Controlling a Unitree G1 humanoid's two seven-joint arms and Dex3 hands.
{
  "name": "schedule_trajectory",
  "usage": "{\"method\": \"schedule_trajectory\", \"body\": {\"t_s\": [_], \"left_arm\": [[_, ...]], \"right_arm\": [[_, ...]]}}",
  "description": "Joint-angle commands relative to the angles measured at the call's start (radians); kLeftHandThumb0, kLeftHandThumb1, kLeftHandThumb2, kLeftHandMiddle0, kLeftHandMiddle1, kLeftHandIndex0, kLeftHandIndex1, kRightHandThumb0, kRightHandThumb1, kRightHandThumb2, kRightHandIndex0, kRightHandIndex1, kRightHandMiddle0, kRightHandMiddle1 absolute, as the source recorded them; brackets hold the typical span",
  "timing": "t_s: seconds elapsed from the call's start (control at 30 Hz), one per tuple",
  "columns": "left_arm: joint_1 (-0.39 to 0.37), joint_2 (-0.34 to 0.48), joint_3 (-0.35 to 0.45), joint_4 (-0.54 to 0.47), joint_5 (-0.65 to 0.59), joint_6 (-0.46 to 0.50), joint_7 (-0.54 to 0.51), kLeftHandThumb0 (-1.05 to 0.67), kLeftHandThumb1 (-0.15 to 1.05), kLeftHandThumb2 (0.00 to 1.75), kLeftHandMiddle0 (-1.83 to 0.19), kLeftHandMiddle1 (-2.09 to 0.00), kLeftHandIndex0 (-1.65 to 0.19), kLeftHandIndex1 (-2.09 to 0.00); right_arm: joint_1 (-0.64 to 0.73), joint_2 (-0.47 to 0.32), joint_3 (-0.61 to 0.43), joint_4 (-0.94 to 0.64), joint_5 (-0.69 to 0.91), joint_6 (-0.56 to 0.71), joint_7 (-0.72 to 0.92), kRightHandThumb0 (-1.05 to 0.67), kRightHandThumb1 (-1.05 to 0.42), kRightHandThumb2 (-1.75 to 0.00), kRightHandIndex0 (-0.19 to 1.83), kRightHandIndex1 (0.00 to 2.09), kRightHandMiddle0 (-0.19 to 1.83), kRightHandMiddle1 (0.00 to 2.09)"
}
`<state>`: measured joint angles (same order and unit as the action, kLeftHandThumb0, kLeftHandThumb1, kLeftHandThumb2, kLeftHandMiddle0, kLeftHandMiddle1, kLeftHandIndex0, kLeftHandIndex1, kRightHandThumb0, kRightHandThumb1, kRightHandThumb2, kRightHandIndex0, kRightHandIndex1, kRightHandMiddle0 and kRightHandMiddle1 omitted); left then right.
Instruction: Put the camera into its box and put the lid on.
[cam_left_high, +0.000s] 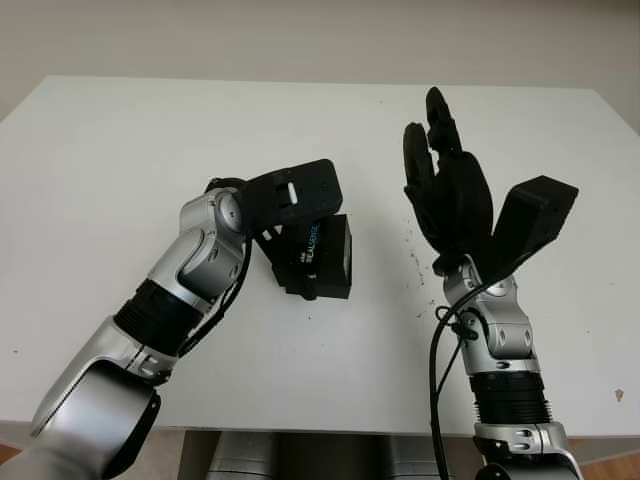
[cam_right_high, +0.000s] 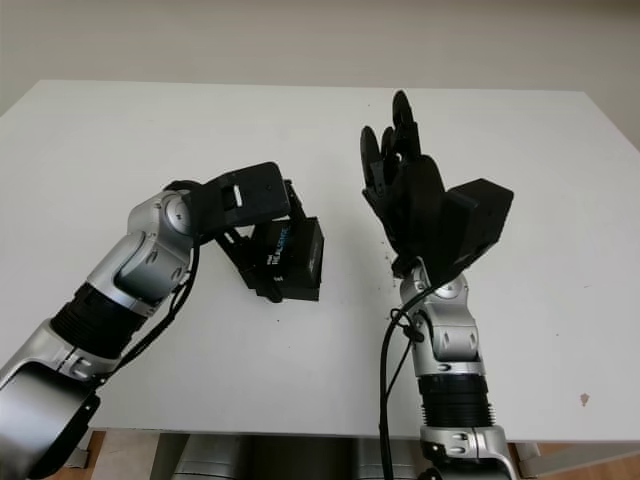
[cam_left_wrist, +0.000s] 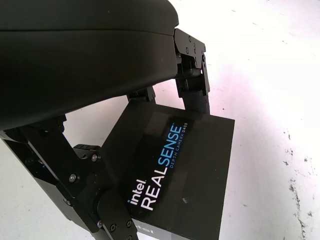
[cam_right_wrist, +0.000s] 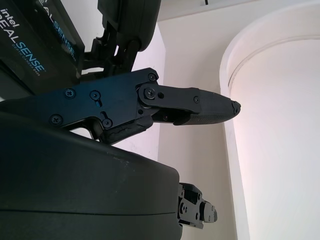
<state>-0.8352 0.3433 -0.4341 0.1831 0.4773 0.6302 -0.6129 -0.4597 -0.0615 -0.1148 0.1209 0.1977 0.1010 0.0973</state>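
Left eye view: left hand (cam_left_high: 300, 255) grips box (cam_left_high: 322, 258) mid-table; right hand (cam_left_high: 445, 185) open beside.

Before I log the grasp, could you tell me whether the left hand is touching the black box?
Touching. In the left wrist view the left hand has fingers pressed against the edge of the black box.

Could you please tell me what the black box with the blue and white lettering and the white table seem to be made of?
The black rectangular box looks like matte cardboard: flat faces, crisp edges, printed lettering and a slightly glossier strip. The left hand is at it, fingers against its sides. The white table looks like smooth laminate or painted board, with small dark specks; which one is unclear.
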Motion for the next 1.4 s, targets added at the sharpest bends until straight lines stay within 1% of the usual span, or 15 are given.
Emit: {"method": "schedule_trajectory", "body": {"t_s": [0.0,0.2,0.43,0.57,0.63,0.7,0.8,0.93,1.03,1.13,1.23,1.37], "left_arm": [[-0.019,-0.015,-0.003,-0.005,-0.01,-0.014,-0.008,-0.13,0.91,0.06,-0.47,-1.55,-0.35,-1.58],[-0.027,-0.023,-0.016,-0.005,0.011,0.006,-0.004,-0.16,0.91,0.05,-0.5,-1.59,-0.33,-1.59],[-0.042,-0.045,-0.023,-0.001,0.025,0.068,-0.008,-0.16,0.91,0.05,-0.41,-1.65,-0.27,-1.65],[-0.051,-0.057,-0.025,0.008,0.024,0.099,-0.01,-0.16,0.91,0.05,-0.38,-1.63,-0.26,-1.67],[-0.058,-0.062,-0.032,0.011,0.026,0.116,-0.015,-0.16,0.91,0.05,-0.34,-1.6,-0.23,-1.66],[-0.065,-0.058,-0.051,0.014,0.038,0.105,-0.018,-0.17,0.89,0.05,-0.32,-1.58,-0.23,-1.66],[-0.072,-0.065,-0.063,0.015,0.049,0.114,-0.018,-0.19,0.87,0.04,-0.36,-1.62,-0.26,-1.67],[-0.077,-0.079,-0.051,0.008,0.028,0.145,-0.032,-0.15,0.89,0.05,-0.33,-1.63,-0.27,-1.69],[-0.082,-0.073,-0.066,0.005,0.028,0.15,-0.045,-0.16,0.9,0.06,-0.34,-1.6,-0.27,-1.7],[-0.087,-0.062,-0.087,0.002,0.04,0.139,-0.058,-0.16,0.9,0.06,-0.35,-1.58,-0.28,-1.7],[-0.094,-0.054,-0.113,0.001,0.062,0.129,-0.068,-0.21,0.89,0.05,-0.34,-1.58,-0.25,-1.69],[-0.095,-0.06,-0.115,-0.003,0.069,0.133,-0.07,-0.21,0.88,0.05,-0.36,-1.61,-0.24,-1.69]], "right_arm": [[-0.009,0.003,0.001,0.001,-0.003,-0.016,0.001,-0.66,-1.05,-0.49,-0.18,0.05,-0.14,0.09],[-0.01,0.007,0.001,0.009,-0.009,-0.02,-0.007,-0.68,-1.05,-0.48,-0.19,0.05,-0.14,0.09],[-0.009,0.012,-0.002,0.006,-0.002,-0.021,-0.013,-0.69,-1.05,-0.46,-0.18,0.05,-0.15,0.08],[-0.012,0.017,-0.001,0.011,-0.006,-0.02,-0.022,-0.67,-1.05,-0.46,-0.17,0.06,-0.13,0.09],[-0.014,0.021,-0.003,0.016,0.002,-0.022,-0.021,-0.67,-1.05,-0.46,-0.16,0.06,-0.1,0.11],[-0.016,0.025,-0.004,0.019,0.005,-0.021,-0.023,-0.66,-1.05,-0.46,-0.16,0.06,-0.09,0.12],[-0.017,0.025,0.0,0.021,0.003,-0.018,-0.021,-0.66,-1.05,-0.46,-0.16,0.06,-0.11,0.12],[-0.018,0.03,0.001,0.025,0.005,-0.02,-0.019,-0.68,-1.05,-0.45,-0.17,0.06,-0.12,0.11],[-0.019,0.032,0.001,0.026,0.004,-0.02,-0.02,-0.68,-1.05,-0.45,-0.17,0.06,-0.11,0.12],[-0.018,0.032,0.001,0.027,0.0,-0.022,-0.02,-0.68,-1.05,-0.46,-0.18,0.05,-0.13,0.11],[-0.017,0.032,0.002,0.03,-0.004,-0.029,-0.02,-0.68,-1.05,-0.46,-0.17,0.05,-0.14,0.11],[-0.016,0.033,0.004,0.033,-0.005,-0.036,-0.017,-0.67,-1.05,-0.47,-0.17,0.06,-0.12,0.13]]}}
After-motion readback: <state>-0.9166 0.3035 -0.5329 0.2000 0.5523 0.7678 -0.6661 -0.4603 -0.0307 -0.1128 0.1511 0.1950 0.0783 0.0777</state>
